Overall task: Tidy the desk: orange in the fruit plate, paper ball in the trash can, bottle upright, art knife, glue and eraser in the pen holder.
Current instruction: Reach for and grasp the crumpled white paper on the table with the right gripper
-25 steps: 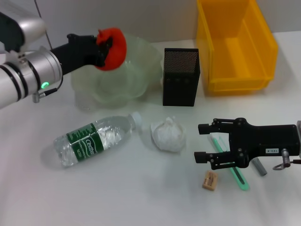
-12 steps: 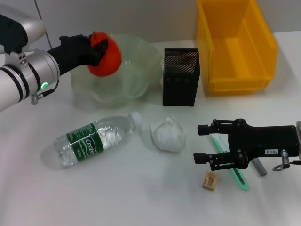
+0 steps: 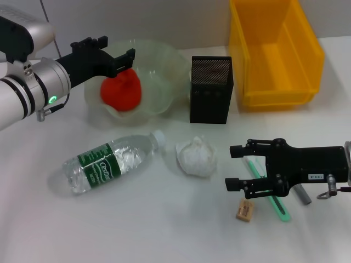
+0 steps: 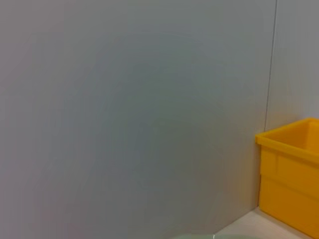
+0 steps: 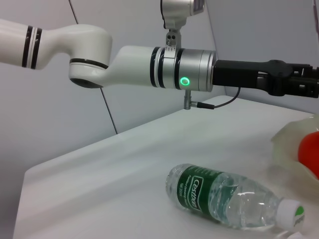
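Orange [image 3: 121, 93] sits in pale green fruit plate [image 3: 164, 76], upper left of frame. Left end effector [image 3: 112, 52] poised just above it, fingers spread, gripping nothing. Right end effector [image 3: 237, 166] hovers lower right, fingers apart, over green art knife [image 3: 274, 204], eraser [image 3: 245, 210] beside. Bottle [image 3: 109, 162] on its side, paper ball [image 3: 196, 157] centre of table [image 3: 164, 230].

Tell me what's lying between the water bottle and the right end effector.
In the head view, the paper ball lies between the bottle and the right end effector.
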Motion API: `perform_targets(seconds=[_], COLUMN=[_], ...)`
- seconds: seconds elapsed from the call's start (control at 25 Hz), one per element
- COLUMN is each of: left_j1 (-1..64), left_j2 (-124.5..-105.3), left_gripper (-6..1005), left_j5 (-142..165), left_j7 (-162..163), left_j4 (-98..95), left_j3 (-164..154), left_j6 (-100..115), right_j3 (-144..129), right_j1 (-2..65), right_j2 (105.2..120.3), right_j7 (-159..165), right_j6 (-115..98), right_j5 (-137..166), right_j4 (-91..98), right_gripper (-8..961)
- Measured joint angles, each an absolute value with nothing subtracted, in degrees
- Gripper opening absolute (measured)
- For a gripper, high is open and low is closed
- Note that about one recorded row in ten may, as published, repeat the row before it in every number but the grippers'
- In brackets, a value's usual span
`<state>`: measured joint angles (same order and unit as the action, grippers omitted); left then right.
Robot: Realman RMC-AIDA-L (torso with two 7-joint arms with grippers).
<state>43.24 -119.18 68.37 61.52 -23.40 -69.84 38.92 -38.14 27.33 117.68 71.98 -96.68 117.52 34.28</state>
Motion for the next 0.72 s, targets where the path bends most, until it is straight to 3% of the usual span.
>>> perform_targets(seconds=[0.44,0.72], left_j1=[39.9,36.3], left_j2=[-118.1,-114.61], left_gripper=[813,813], left_j5=[68.1,71.9], left_j7=[70.2,83.2], left_j4=[-27.4,-31.7], left_j3=[-69.6,-69.1], left_j6=[54.1,74.1], right_j3=[-38.1,-38.1], right_j1=[27.6,27.9], right_j2=[117.85,117.83], right_j7=[72.3,73.2], right_j6=[-96.6,-96.7], right_j5=[117.5,117.5], right_j4=[34.3,34.3], right_gripper=[832,833])
